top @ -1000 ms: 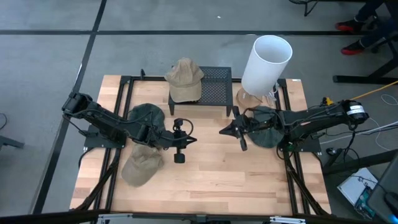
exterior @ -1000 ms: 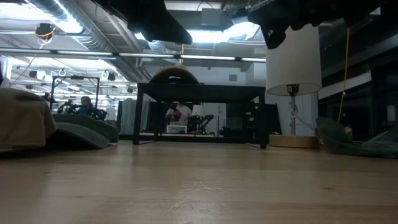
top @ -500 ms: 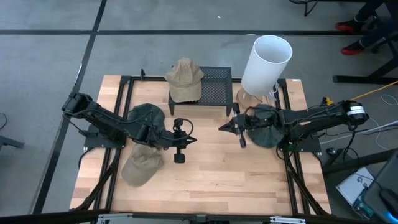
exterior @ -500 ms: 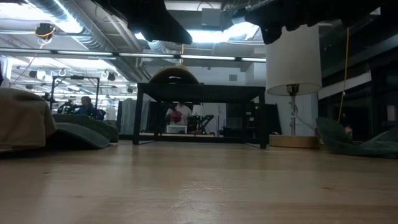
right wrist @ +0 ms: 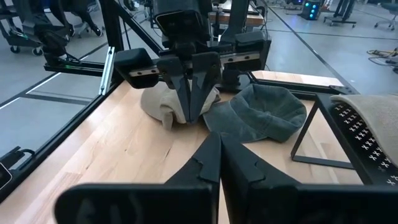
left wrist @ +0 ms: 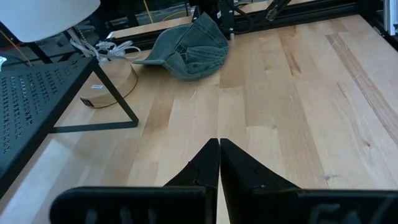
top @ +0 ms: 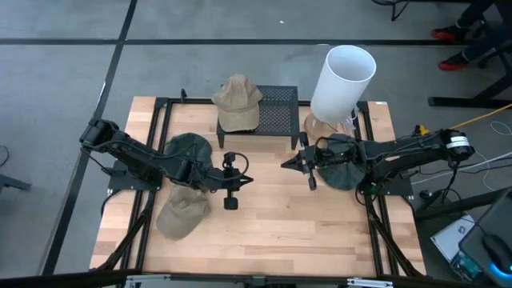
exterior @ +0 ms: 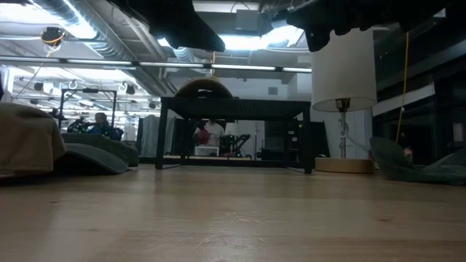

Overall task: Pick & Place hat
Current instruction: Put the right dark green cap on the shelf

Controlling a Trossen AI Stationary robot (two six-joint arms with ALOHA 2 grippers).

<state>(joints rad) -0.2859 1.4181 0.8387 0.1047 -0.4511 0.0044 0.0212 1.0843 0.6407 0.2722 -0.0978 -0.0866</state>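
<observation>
A tan hat (top: 238, 102) rests crown up on the black rack (top: 276, 112) at the table's far middle. On the left lie a dark green hat (top: 186, 148) and, nearer, a second tan hat (top: 182, 214). Another dark green hat (top: 340, 164) lies on the wood at the right, partly under my right arm. My left gripper (top: 251, 181) hovers shut over the middle of the table, pointing right. My right gripper (top: 283, 167) is also shut and faces it, a short gap away. In the wrist views each pair of fingers (left wrist: 219, 146) (right wrist: 219, 138) is closed with nothing between.
A lamp with a white shade (top: 342, 80) stands at the far right on a round wooden base (left wrist: 112, 84), next to the rack. Black frame rails (top: 152, 144) run along the table's left and right sides. Bare wood (top: 272, 232) lies toward the near edge.
My right gripper has rolled a little about its own pointing line while staying in place and shut. The hats and my left gripper have not moved.
</observation>
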